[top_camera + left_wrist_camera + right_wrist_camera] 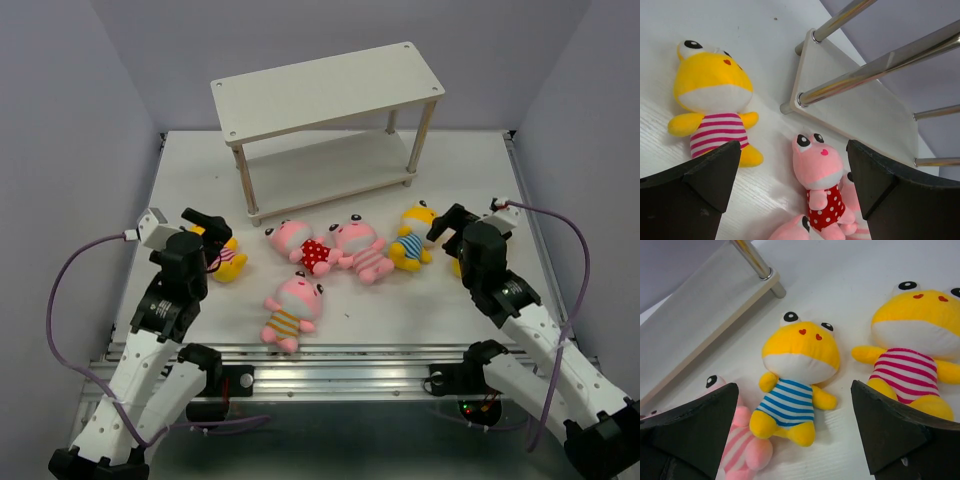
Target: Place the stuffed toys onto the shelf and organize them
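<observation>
The left pincer (792, 160) gapes wide at the bottom. A yellow striped toy (714, 100) lies upper left, a pink polka-dot toy (821, 185) lower centre, the shelf (860, 107) upper right.

Top view: we see only a sliver of the right yellow toy (457, 268) behind the right arm (482, 262), and the left arm (180, 268) covers part of the left yellow toy (230, 263). Right wrist: pink toy (747, 452) cut off at the bottom edge.

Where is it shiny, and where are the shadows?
Left wrist view: the shelf legs gleam with bright streaks, and the yellow toy looks sharp. Right wrist view: soft, even light, with a faint shadow under the blue-striped toy. Top view: the shelf keeps its lower board in pale shade.
</observation>
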Available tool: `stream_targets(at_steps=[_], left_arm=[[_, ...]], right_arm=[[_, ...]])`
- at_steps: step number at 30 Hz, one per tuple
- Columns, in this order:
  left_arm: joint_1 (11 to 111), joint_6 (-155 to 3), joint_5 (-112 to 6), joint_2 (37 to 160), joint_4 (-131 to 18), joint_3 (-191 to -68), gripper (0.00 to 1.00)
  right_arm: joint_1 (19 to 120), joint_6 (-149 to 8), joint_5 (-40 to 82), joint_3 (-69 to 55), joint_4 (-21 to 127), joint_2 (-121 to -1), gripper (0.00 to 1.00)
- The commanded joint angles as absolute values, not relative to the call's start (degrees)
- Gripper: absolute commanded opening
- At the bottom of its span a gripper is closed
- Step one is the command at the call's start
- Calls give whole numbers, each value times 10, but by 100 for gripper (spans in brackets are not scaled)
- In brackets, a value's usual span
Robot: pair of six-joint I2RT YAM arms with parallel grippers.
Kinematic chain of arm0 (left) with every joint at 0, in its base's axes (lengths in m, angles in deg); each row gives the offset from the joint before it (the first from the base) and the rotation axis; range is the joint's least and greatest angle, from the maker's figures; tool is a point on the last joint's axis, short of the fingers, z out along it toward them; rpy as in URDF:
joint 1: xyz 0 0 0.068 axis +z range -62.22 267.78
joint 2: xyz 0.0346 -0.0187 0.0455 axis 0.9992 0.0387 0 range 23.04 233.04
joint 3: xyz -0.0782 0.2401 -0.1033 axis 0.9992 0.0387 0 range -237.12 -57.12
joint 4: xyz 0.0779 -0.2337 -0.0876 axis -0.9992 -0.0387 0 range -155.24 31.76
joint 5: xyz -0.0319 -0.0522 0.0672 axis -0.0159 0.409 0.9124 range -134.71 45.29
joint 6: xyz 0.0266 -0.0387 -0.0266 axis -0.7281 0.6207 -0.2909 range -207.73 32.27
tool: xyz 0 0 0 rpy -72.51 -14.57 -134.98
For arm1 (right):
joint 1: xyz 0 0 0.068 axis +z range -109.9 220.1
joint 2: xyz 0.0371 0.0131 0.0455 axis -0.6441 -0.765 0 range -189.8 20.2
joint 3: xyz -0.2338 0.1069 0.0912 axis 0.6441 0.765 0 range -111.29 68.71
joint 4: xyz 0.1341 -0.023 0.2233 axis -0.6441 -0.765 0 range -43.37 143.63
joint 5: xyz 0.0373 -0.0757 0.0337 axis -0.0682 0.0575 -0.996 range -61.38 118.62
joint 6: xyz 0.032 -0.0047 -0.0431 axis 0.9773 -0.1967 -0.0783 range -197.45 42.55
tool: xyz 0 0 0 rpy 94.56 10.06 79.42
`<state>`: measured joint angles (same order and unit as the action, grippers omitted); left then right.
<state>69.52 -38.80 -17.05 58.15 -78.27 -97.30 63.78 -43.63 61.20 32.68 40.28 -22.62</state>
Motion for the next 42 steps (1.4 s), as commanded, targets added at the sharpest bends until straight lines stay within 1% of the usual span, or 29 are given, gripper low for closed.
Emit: stream_targets(at_steps=[1,5,8,11,14,15,17,18,20,26,28,36,39,42], left_arm=[[697,-387,-146,575,-780,-976,99],[697,-384,-154,575,-775,-969,99],[697,-390,-168,585,-768,-966,99],[697,-396,-178,596,-765,-964,99],[697,-399,-198,607,-763,-962,99],[697,-402,-204,610,-757,-961,99],[698,-404,-212,616,-754,-954,99],[697,-403,-217,619,-753,-952,99],[697,-399,-224,625,-749,-946,99],[697,-405,-241,636,-735,-943,99],[698,-404,-242,636,-737,-942,99],[697,-405,-241,630,-742,-940,99],[697,-404,-243,628,-741,-939,99],[697,-405,-244,627,-741,-939,99]], right_arm=[[639,-455,608,313,410,-236,100],[639,-447,560,320,398,-233,100],[639,-427,550,340,397,-231,100],[639,-433,511,329,378,-242,100],[639,-422,449,314,344,-257,100],[639,-422,410,310,332,-268,100],[639,-411,379,309,326,-283,100],[639,-409,342,309,327,-291,100],[639,-402,313,306,328,-317,100],[639,-369,220,330,408,-364,100],[644,-362,218,331,419,-384,100],[675,-344,270,331,440,-432,100],[687,-334,271,334,466,-442,93],[701,-326,283,329,468,-459,85]])
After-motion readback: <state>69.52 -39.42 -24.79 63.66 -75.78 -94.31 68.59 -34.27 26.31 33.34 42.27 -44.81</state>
